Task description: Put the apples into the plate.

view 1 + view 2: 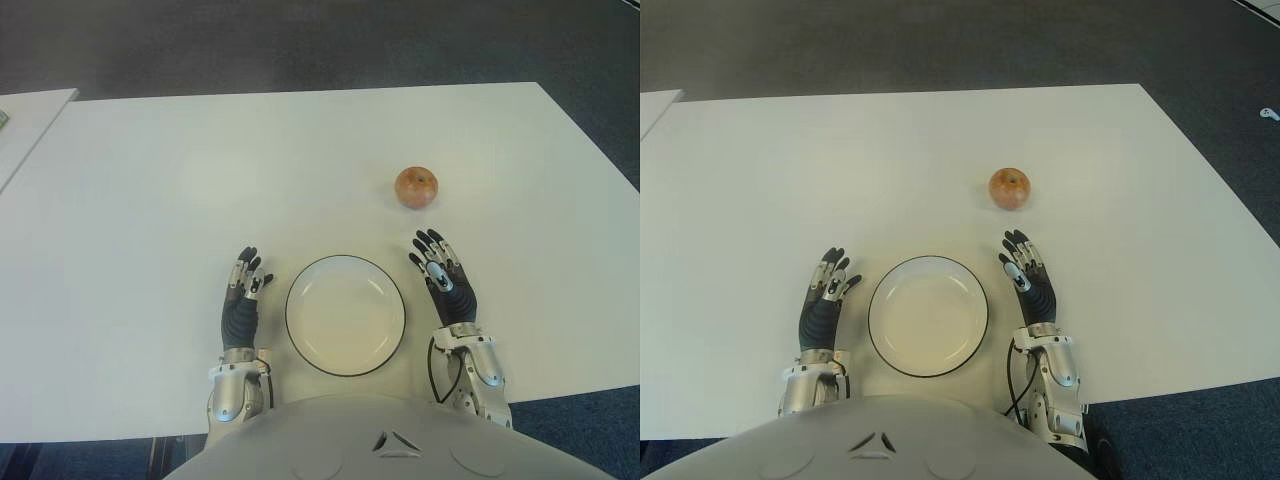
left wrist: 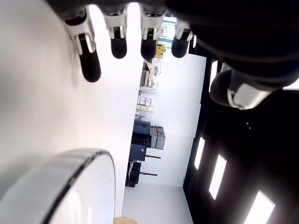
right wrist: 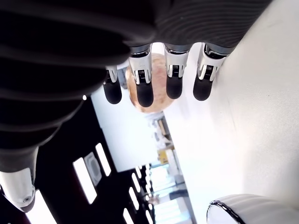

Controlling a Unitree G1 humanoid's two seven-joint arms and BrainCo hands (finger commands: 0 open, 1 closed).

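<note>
One red-orange apple sits on the white table, beyond and a little right of the plate. The white plate with a dark rim lies empty near the table's front edge, between my two hands. My right hand is open just right of the plate, fingers stretched toward the apple, which shows past the fingertips as the apple in the right wrist view. My left hand is open just left of the plate, holding nothing. The plate rim shows in the left wrist view.
A second white table edge shows at the far left. Dark carpet floor lies beyond the table. The table's right edge runs diagonally past the apple.
</note>
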